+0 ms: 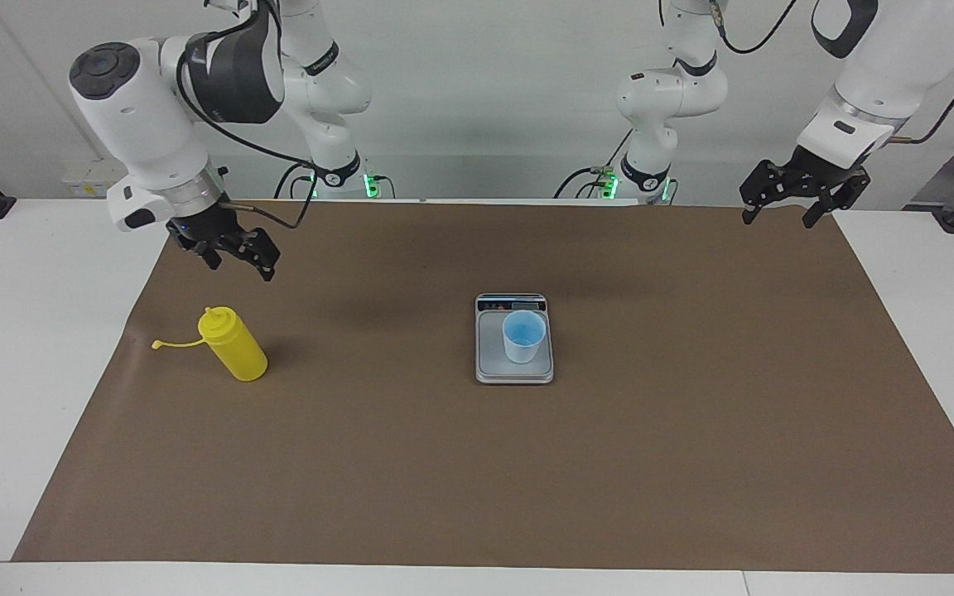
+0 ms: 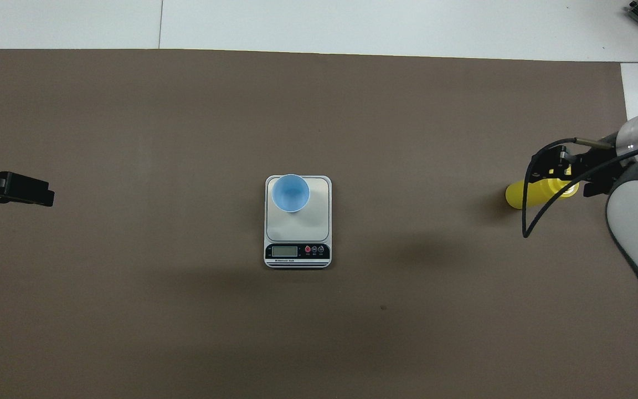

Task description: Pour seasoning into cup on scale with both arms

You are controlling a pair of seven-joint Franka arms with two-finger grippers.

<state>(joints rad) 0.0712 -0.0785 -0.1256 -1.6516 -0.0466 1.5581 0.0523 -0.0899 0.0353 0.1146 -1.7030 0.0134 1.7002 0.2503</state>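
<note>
right pincer (image 1: 233, 252) apart, raised just above yellow bottle (image 1: 233, 343), upright on surface, cap strap (image 1: 176, 343) trailing outward. left pincer (image 1: 792, 199) apart, waiting, well apart from cup (image 1: 523, 336) on scale (image 1: 514, 372).

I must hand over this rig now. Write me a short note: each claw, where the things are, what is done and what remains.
Right claw: open, holding nothing, up in the air above the yellow bottle.
Left claw: open, holding nothing, waiting over the mat at the left arm's end.
Bottle stands upright on the mat toward the right arm's end, cap off on its strap.
Cup stands on the scale, mid-table.
Done: nothing grasped.
Left: grasp bottle, pour into cup.
</note>
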